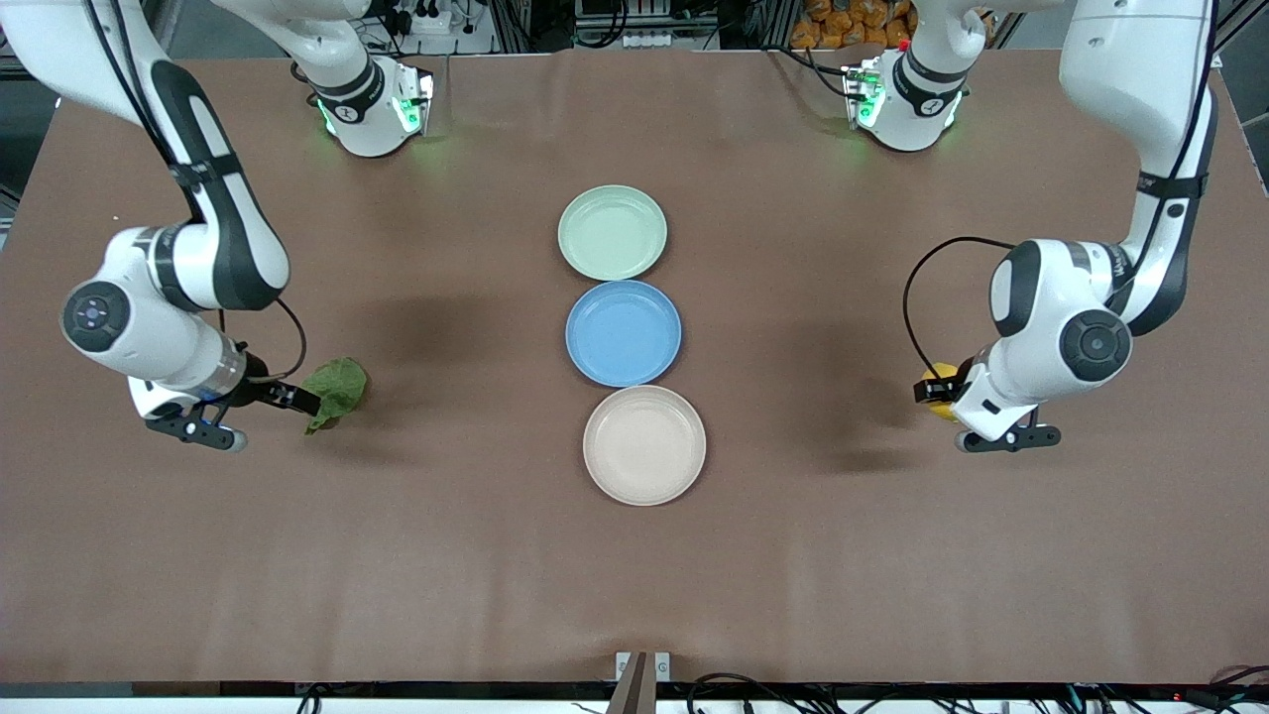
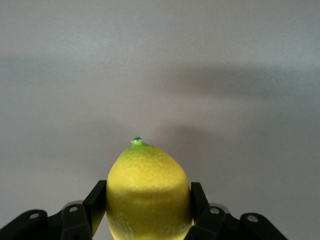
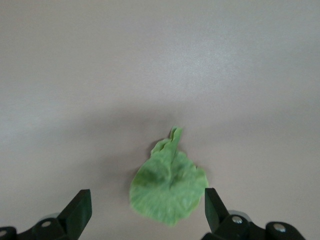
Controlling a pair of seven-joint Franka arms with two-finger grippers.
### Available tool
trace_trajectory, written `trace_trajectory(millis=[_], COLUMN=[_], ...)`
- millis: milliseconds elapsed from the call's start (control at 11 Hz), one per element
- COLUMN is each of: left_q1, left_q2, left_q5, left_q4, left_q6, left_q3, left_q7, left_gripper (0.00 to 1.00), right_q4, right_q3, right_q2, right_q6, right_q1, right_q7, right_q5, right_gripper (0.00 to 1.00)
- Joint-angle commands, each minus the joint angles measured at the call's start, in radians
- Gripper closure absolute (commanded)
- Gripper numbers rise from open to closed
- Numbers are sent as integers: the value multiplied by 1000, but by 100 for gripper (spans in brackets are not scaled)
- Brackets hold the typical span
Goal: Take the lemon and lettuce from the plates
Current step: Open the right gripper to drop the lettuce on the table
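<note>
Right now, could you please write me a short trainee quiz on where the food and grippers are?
1. True or false: the lemon lies on a plate.
2. What does the left gripper hold?
3. The lettuce is: A) on the blue plate; B) on the table by the open right gripper; C) clamped.

Key: 1 false; 2 the lemon; 3 B.

Brown bench [image 1: 476,555], cloth-covered. Three plates in a row along the centre line: pale green plate [image 1: 612,232] toward the robot-base edge, blue plate [image 1: 623,332] mid-bench, beige plate [image 1: 644,445] nearest the front-camera edge. Lettuce [image 1: 337,390] flat toward the right arm's end.
</note>
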Motion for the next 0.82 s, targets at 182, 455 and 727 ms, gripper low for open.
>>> trace_trajectory(millis=[182, 455, 727], left_q1=[22, 21, 25], left_q2=[89, 95, 94], left_q5=[21, 23, 21], left_q4=[34, 33, 33], left_q6=[24, 24, 22], left_q3=[-6, -6, -6], left_q7=[57, 78, 89], left_gripper=[100, 14, 0], right_q4=[183, 243, 258], right_q3=[-22, -24, -27], right_q2=[-143, -183, -229], right_q6=[-353, -386, -386], right_q1=[15, 14, 12], right_q7=[-15, -65, -163], right_q5=[60, 52, 62], right_gripper=[0, 0, 0])
